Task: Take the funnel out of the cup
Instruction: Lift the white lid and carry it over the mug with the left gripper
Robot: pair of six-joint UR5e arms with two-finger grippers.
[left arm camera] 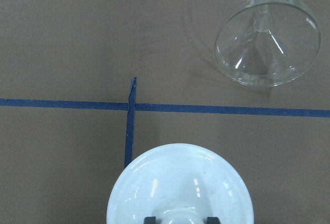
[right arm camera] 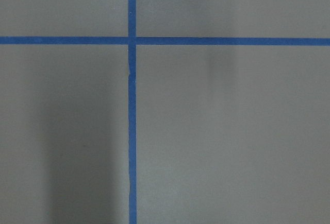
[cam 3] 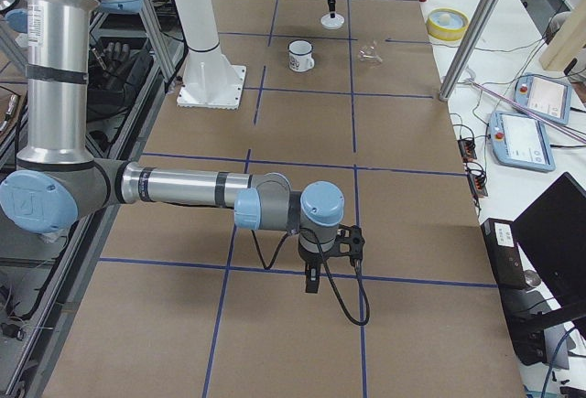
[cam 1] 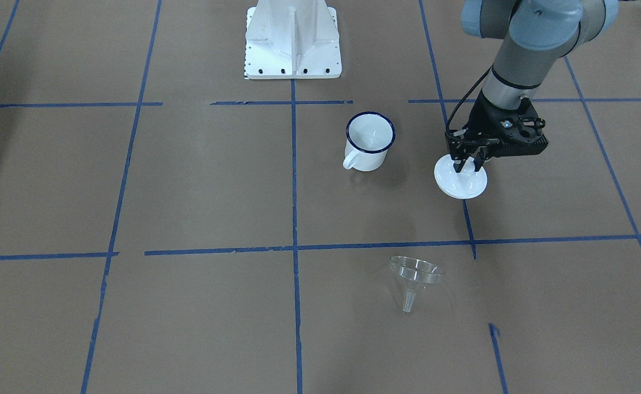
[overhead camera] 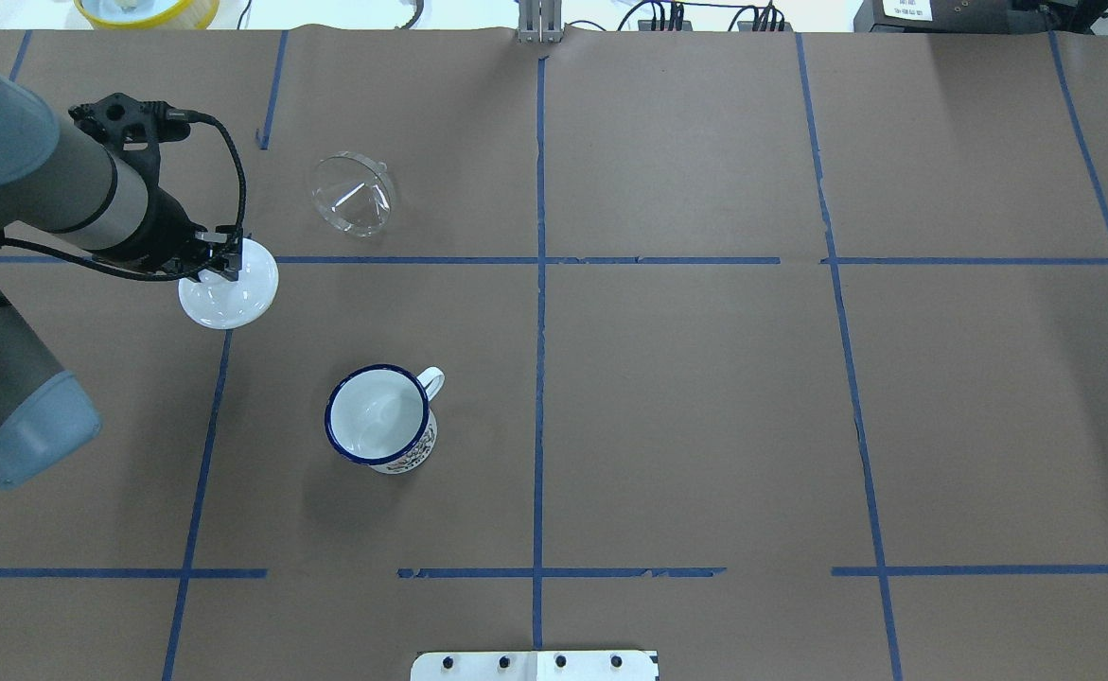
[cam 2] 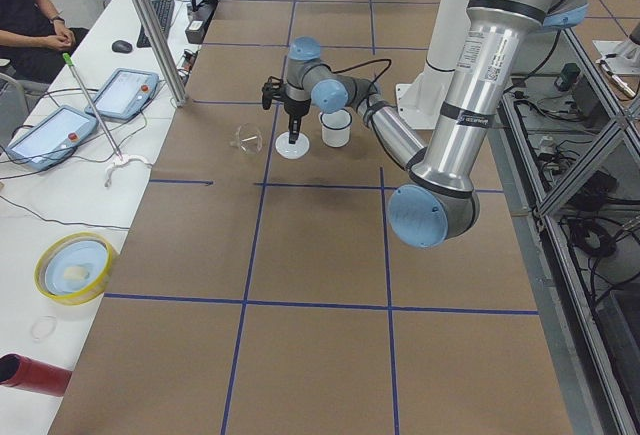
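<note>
Lying on its side on the table (cam 1: 189, 180), the funnel (cam 1: 414, 272) is out of the cup (cam 1: 369, 141) and well apart from it. The cup stands upright. The left gripper (cam 1: 467, 164) pinches the knob of a white lid (cam 1: 462, 185) that hangs above the table. The right gripper (cam 3: 312, 284) hangs over bare paper far off; I cannot tell whether it is clenched or released.
</note>
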